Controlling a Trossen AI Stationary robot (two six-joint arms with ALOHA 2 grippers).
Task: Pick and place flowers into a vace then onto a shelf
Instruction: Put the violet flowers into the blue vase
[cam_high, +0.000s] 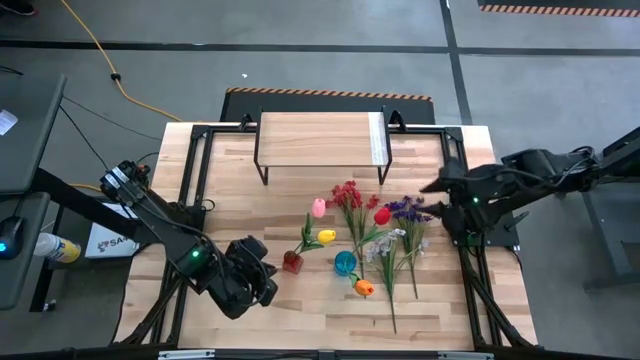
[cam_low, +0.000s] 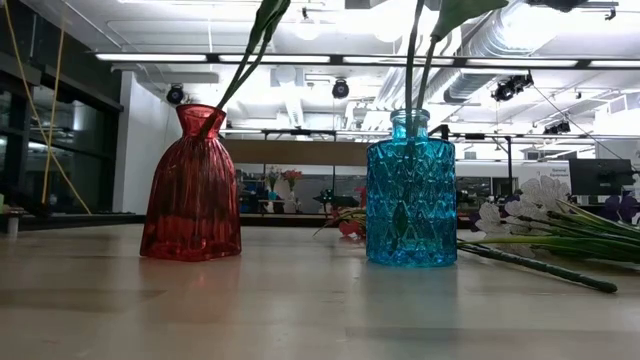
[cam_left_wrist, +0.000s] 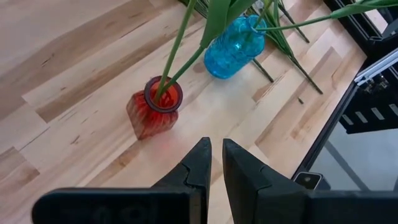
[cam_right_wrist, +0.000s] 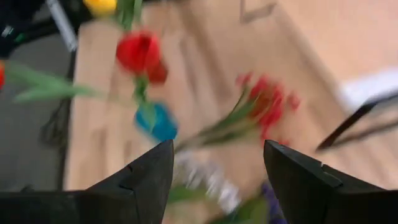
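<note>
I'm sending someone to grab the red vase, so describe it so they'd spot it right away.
On the wooden table, look in front of the small shelf, near the left gripper. The red vase stands beside a blue vase; it is ribbed red glass with a pinched neck.

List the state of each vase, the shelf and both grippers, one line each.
Red vase: upright, stems in it.
Blue vase: upright, stems in it.
Shelf: top bare.
Left gripper: nearly shut, holding nothing.
Right gripper: open, holding nothing.

Open tabletop (cam_high: 250, 210) left of vases (cam_high: 292, 262)
</note>
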